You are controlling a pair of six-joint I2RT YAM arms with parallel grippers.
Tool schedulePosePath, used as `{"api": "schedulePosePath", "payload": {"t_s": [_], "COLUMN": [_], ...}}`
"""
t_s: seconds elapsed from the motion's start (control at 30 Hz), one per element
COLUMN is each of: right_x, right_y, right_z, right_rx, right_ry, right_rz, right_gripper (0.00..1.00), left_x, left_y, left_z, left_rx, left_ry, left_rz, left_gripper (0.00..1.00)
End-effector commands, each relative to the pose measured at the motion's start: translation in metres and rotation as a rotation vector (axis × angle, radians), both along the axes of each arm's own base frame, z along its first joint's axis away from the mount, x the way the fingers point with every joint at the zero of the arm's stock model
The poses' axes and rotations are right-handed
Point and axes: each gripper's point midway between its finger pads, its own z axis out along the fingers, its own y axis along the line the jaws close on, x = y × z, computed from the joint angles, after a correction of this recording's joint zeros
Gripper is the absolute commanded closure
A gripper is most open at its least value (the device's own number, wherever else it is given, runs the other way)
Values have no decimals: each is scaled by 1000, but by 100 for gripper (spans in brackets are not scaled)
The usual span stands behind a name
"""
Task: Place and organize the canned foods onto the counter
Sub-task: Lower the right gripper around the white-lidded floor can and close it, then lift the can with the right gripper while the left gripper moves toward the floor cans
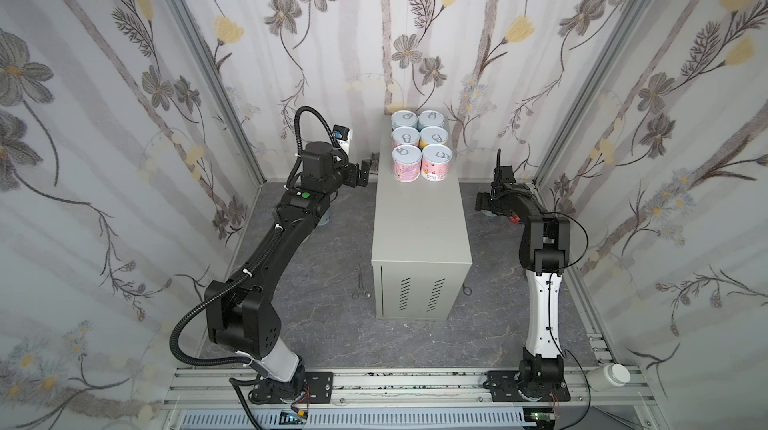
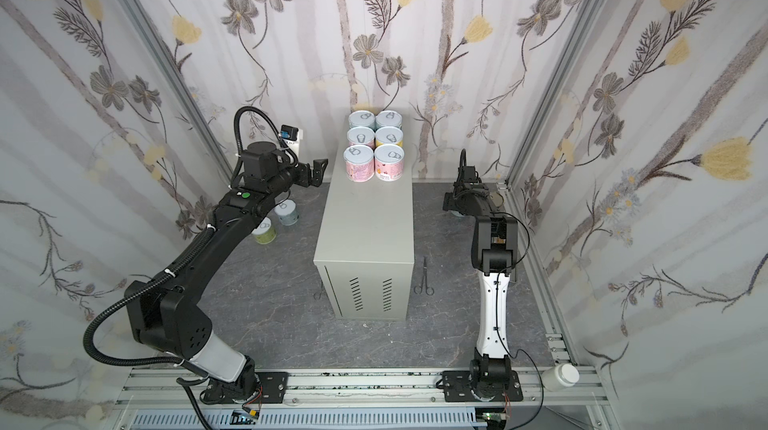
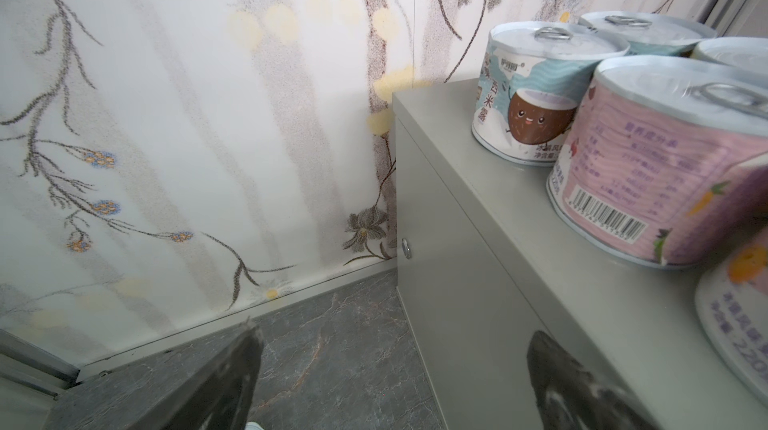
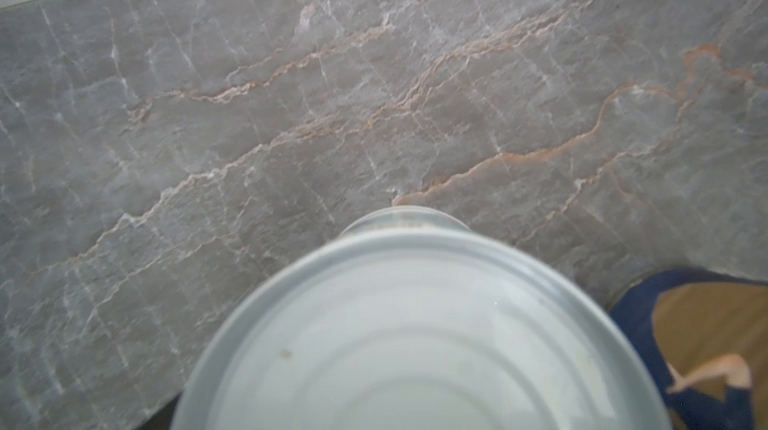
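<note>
Several cans (image 1: pixel 419 145) (image 2: pixel 374 145) stand in two rows at the far end of the grey counter (image 1: pixel 419 220) (image 2: pixel 365 224). My left gripper (image 1: pixel 360 172) (image 3: pixel 390 365) hangs open and empty beside the counter's left edge, near a pink can (image 3: pixel 656 166). On the floor under the left arm stand a blue can (image 2: pixel 286 214) and a yellow-green can (image 2: pixel 264 230). My right gripper (image 1: pixel 484 205) (image 2: pixel 451 205) is low over the floor to the right of the counter, directly above a can (image 4: pixel 415 324) whose ribbed end fills the right wrist view. Its fingers are hidden. A dark-blue can (image 4: pixel 706 345) stands beside it.
Metal forceps (image 1: pixel 360 282) (image 2: pixel 424 278) lie on the dark marble floor beside the counter's front. A white plastic bottle (image 1: pixel 609 376) (image 2: pixel 561 376) lies on the front rail at the right. Flowered walls close in the back and both sides.
</note>
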Motion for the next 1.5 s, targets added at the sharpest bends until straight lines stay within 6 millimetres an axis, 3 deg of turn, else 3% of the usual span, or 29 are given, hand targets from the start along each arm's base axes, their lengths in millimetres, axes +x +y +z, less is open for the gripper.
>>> {"api": "schedulePosePath", "payload": {"t_s": [0.0,0.27,0.53,0.8,1.03,1.47], "right_x": [4,8,11,12,16,17], "right_y": [-4,-5,-5,-5,-7,-6], "right_z": [3,7,9,12,16,13], "right_rx": [-22,-31,-29,-31,-35,-29], "right_ry": [-10,-31,-43,-53,-75,-72], "right_rz": [-3,-2,0,-2,-19,-12], "right_gripper": [11,11,20,14,16,28], "left_x": [3,9,10,10,12,19], "left_y": [0,-3,-5,-7,-7,-10], "left_z": [3,0,-2,-4,-6,-15], "left_rx": [8,7,6,3,7,14], "left_ry": [-11,-3,4,11,13,35], "left_rz": [0,-9,-13,-21,-23,-31], "left_gripper": [0,0,0,0,0,0]}}
